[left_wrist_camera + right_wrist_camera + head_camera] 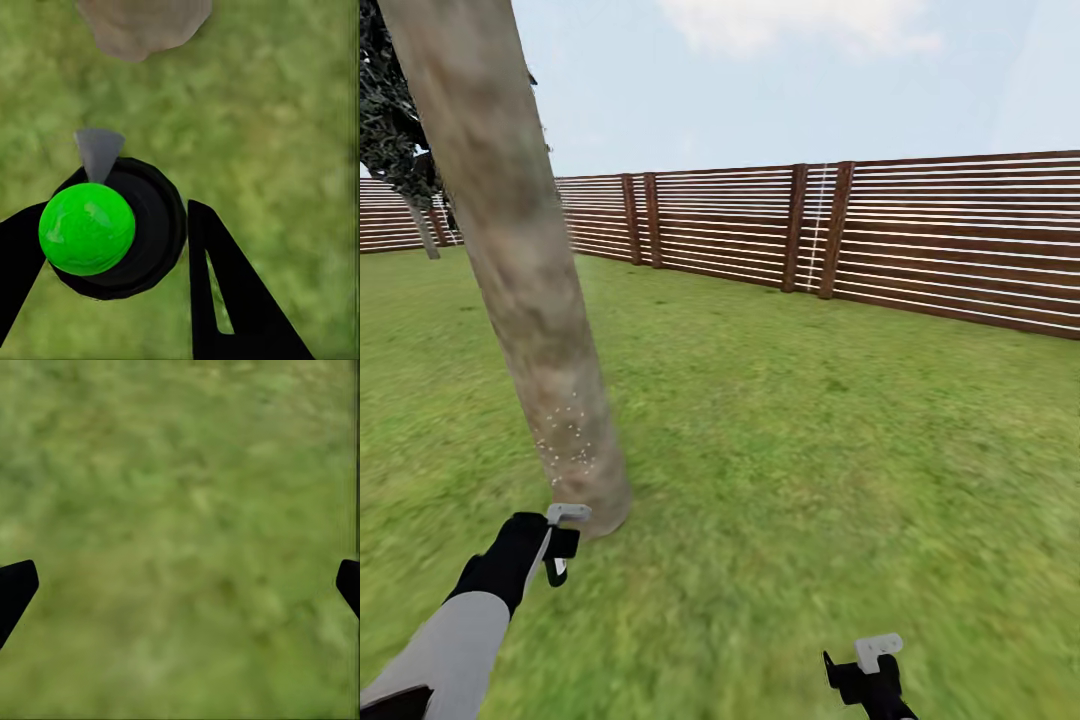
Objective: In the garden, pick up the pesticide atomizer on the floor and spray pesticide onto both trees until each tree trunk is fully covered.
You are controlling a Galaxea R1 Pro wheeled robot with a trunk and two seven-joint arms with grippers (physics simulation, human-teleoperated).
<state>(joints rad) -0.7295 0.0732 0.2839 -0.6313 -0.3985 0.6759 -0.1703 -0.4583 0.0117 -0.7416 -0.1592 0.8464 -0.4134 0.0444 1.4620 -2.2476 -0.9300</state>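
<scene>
1. Through the head camera I look out over a wide green grass lawn (810, 450) closed off by a brown fence of horizontal wooden slats (920, 240) under a pale sky.
2. A thick, smooth tree trunk, grey-beige mottled with brown (525, 280), rises out of the grass at the left of the view and leans across the frame. Its foot meets the lawn just ahead of my left arm.
3. A scatter of small white specks (570, 440) sits on the lower part of that trunk, above its base.
4. Far off by the fence at the left stands a second, thinner-looking trunk (424, 232) with dark foliage above it.
5. My left gripper (557, 545) hangs low over the grass, just beside the trunk's base but apart from it.
6. In the left wrist camera, the pesticide atomizer, a round black body capped with a bright green dome (105, 232), sits between the two black fingers (225, 292). The fingers are clenched against its sides, so I am grasping it. A small grey cone-shaped nozzle (97, 150) juts from it toward the trunk's base (142, 26).
7. My right gripper (865, 675) hangs at the lower right edge of the head view, well apart from the trunk.
8. In the right wrist camera its black fingertips (15, 589) stand at the opposite edges of the frame, spread wide, released, with only grass (180, 525) between them.
</scene>
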